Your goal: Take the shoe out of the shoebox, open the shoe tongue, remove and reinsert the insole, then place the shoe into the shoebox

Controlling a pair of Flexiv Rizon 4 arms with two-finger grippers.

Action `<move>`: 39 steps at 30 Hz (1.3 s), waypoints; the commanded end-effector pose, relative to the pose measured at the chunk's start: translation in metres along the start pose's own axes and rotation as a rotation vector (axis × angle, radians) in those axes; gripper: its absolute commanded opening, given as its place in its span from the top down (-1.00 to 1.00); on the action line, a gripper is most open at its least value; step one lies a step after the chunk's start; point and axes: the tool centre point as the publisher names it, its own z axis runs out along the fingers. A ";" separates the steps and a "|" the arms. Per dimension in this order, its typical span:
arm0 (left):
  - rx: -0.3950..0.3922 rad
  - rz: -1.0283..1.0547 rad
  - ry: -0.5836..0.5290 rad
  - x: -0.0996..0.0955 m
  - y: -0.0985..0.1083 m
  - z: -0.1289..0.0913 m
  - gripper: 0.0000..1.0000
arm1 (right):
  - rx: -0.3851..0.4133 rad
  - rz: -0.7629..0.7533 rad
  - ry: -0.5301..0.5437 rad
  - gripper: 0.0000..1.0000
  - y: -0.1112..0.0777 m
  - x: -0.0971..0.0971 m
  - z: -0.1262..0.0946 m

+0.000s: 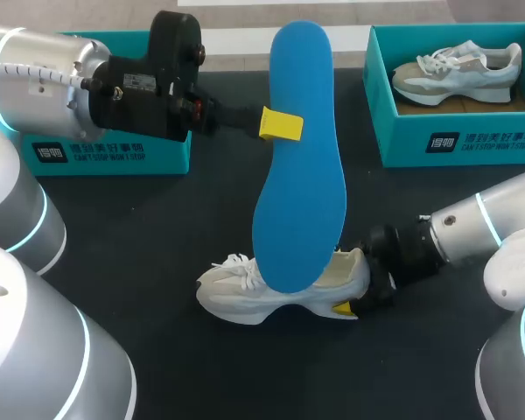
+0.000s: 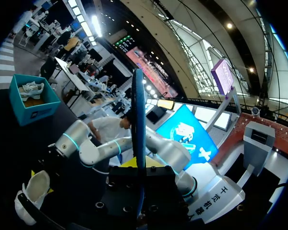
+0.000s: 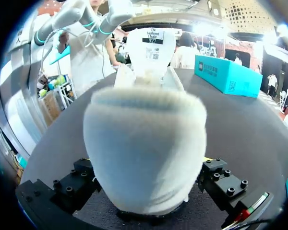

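My left gripper (image 1: 280,124) is shut on a large blue insole (image 1: 299,166) and holds it upright above the table, toe end down. The insole's lower end hangs in front of the white shoe (image 1: 280,289). In the left wrist view the insole (image 2: 138,124) shows edge-on between the fingers. The shoe stands on its sole on the dark table, toe to the left. My right gripper (image 1: 354,287) is at its heel, open wide, one yellow tip on the near side. The heel (image 3: 144,153) fills the space between the fingers and hides their tips.
A teal shoebox (image 1: 459,144) at the back right holds another pale shoe (image 1: 459,74). A second teal box (image 1: 114,153) stands at the back left, behind my left arm. The dark table (image 1: 175,236) lies bare between my left arm and the shoe.
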 end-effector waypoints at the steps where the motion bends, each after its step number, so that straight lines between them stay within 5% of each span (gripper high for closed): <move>1: -0.001 0.000 -0.001 -0.001 0.001 0.001 1.00 | 0.067 0.009 -0.008 -1.00 0.007 0.003 -0.014; 6: -0.001 0.000 -0.001 -0.001 0.001 0.001 1.00 | 0.129 0.020 -0.040 -1.00 0.015 0.002 -0.025; 22: -0.001 0.000 -0.001 -0.001 0.001 0.001 1.00 | 0.505 0.202 -0.146 -1.00 0.056 0.014 -0.053; 34: -0.001 0.000 -0.001 -0.001 0.001 0.001 1.00 | 0.511 0.187 -0.148 -1.00 0.057 0.014 -0.049; 39: -0.001 0.000 -0.001 -0.001 0.001 0.001 1.00 | 0.642 0.159 -0.181 -1.00 0.077 0.012 -0.061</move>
